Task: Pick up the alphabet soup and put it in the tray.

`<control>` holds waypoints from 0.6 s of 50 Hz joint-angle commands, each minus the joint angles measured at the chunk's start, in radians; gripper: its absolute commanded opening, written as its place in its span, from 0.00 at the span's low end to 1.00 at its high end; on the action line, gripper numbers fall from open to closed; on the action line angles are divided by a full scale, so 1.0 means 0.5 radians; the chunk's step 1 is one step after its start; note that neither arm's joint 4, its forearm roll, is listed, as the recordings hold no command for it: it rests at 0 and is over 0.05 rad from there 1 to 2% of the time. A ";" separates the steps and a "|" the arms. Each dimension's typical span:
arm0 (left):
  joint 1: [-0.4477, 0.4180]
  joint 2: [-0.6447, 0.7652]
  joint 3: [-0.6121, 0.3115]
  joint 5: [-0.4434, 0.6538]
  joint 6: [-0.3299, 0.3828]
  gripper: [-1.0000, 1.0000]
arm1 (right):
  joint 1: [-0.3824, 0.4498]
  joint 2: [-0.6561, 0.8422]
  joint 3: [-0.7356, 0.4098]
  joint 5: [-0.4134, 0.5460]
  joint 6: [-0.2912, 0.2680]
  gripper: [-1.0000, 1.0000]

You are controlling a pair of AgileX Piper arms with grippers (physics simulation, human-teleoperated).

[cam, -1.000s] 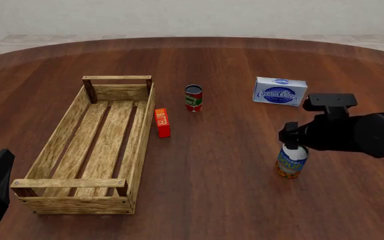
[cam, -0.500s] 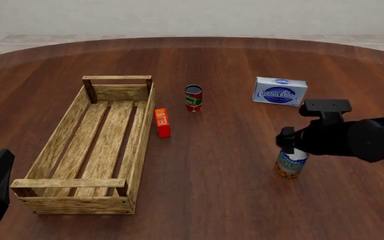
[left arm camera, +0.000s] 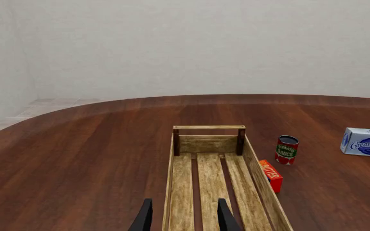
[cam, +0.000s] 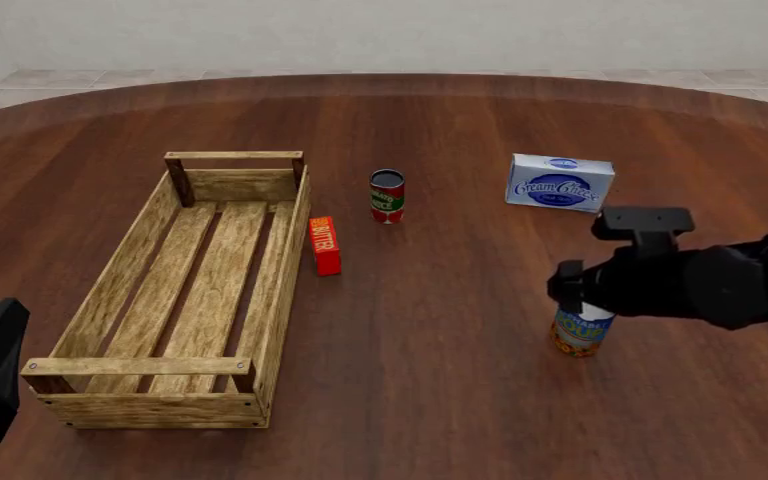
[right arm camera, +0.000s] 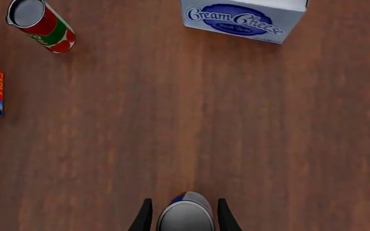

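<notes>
Dark wood worktop [cam: 464,350], round-edged, pale wall behind. Soup [cam: 582,330] stands upright on it, well apart from the tray [cam: 137,262] and on the far side of it from the left gripper's corner.

Right gripper [right arm camera: 183,214]: jaws spread, 1 finger either side of the can's silver top, sitting high on the can. Contact with the can cannot be told; not yet clamped, by the look of it. Left gripper [left arm camera: 182,216]: jaws apart, holding nothing, idle at the tray's near end.

Risks, as judged:
- Grip taken only at the rim. Can may pivot or slip out on the lift.
- Off-centre closing: 1 finger meets the can first and pushes it over. Upright can, smooth worktop.
- Tray has raised rails. A low carry would knock the can's base on the side rail.

Room:
- Wide bare worktop between soup and tray.
- Butter [cam: 324,245] lies just beside the tray's side rail; small can [cam: 386,196] a little beyond it; cream cheese [cam: 560,182] further from the tray than that, behind the soup.
- A path to the tray's near half passes clear of all 3.
- Tray floor holds nothing visible.
</notes>
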 commanded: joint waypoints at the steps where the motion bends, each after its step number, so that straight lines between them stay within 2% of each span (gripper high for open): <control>1: 0.000 0.000 0.000 0.000 0.000 1.00 | 0.002 0.037 0.002 -0.022 0.003 1.00; 30: 0.000 0.000 0.000 0.000 0.000 1.00 | 0.027 0.108 0.020 -0.087 0.033 1.00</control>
